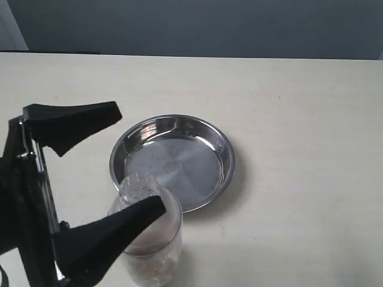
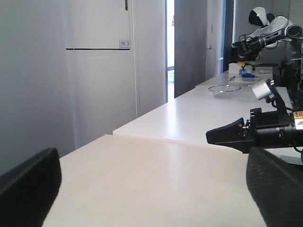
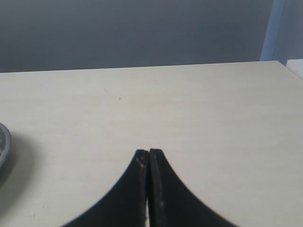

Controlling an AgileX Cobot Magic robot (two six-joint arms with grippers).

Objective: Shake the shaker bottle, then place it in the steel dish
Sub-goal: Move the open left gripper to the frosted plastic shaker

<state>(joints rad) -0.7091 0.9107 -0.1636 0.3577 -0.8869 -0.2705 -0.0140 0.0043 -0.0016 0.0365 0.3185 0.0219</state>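
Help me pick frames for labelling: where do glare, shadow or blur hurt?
Exterior view: glare streaks the steel dish rim, a shadow falls beside it, and the black fingers of the left hand mask part of the shaker bottle. Left wrist view: the near fingers are blurred and the doorway is washed out. Right wrist view: evenly lit, the right hand flat black.

The shaker bottle [image 1: 157,248], clear plastic with a perforated round cap and brownish grains low inside, stands upright on the pale table [image 1: 299,119], just outside the steel dish [image 1: 185,155]. The dish is round, shallow and shiny, lying flat and empty.
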